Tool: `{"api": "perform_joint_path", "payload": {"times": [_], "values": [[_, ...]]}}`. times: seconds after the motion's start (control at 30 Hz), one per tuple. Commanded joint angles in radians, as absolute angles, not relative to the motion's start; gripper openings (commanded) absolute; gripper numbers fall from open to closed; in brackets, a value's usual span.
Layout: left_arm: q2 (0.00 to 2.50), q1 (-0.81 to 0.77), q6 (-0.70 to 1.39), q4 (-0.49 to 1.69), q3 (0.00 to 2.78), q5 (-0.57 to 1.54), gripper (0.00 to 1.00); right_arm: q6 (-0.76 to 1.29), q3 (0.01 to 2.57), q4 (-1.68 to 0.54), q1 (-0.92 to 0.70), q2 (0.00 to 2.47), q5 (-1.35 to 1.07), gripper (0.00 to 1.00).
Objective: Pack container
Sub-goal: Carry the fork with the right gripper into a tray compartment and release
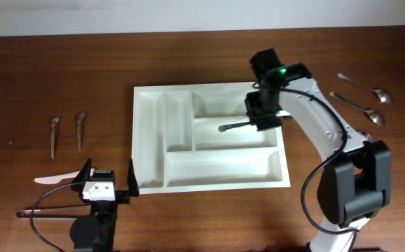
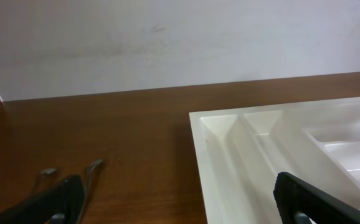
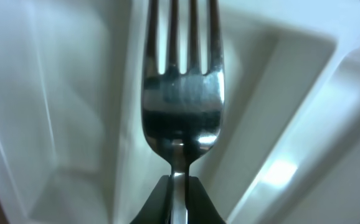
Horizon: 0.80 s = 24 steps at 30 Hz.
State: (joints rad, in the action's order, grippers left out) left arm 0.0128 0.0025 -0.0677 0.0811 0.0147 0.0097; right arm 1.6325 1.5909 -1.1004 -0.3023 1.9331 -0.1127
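Observation:
The white cutlery tray (image 1: 209, 178) lies mid-table; its left part also shows in the left wrist view (image 2: 230, 155) and fills the right wrist view (image 3: 304, 99). My right gripper (image 1: 257, 124) is shut on a metal fork (image 1: 232, 127) and holds it over the tray's upper wide compartments, tines pointing left. In the right wrist view the jaws (image 3: 179, 190) pinch the fork (image 3: 181, 93) at its neck. My left gripper (image 1: 108, 183) is open and empty, raised beside the tray's front left corner. Its fingertips show at the bottom of the left wrist view (image 2: 180, 202).
Two small metal utensils (image 1: 66, 131) lie at the far left, also seen in the left wrist view (image 2: 88, 171). Two spoons (image 1: 362, 98) lie at the far right. A pale pink plastic utensil (image 1: 54, 180) and dark chopsticks (image 1: 45, 212) lie by the left arm.

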Motion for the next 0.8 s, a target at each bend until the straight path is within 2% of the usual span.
{"api": "perform_joint_path", "payload": {"times": [0.0, 0.27, 0.4, 0.5, 0.63, 0.77], "values": [[0.006, 0.007, -0.087, 0.083, 0.009, 0.002, 0.99, 1.701, 1.608, -1.105, -0.349, 1.936, -0.072, 0.1], [0.006, 0.007, -0.087, 0.083, 0.009, 0.002, 0.99, 1.818, 1.608, -1.104, -0.381, 1.938, -0.029, 0.17], [0.006, 0.007, -0.087, 0.083, 0.009, 0.002, 0.99, 1.819, 1.608, -1.105, -0.379, 1.938, -0.011, 0.17], [0.006, 0.007, -0.087, 0.083, 0.009, 0.002, 0.99, 1.819, 1.608, -1.105, -0.379, 1.938, 0.014, 0.21], [0.006, 0.007, -0.087, 0.083, 0.009, 0.002, 0.99, 1.811, 1.609, -1.105, -0.358, 1.936, 0.097, 0.41], [0.006, 0.007, -0.087, 0.083, 0.009, 0.002, 0.99, 1.731, 1.617, -1.108, -0.27, 1.924, 0.136, 0.64]]}}
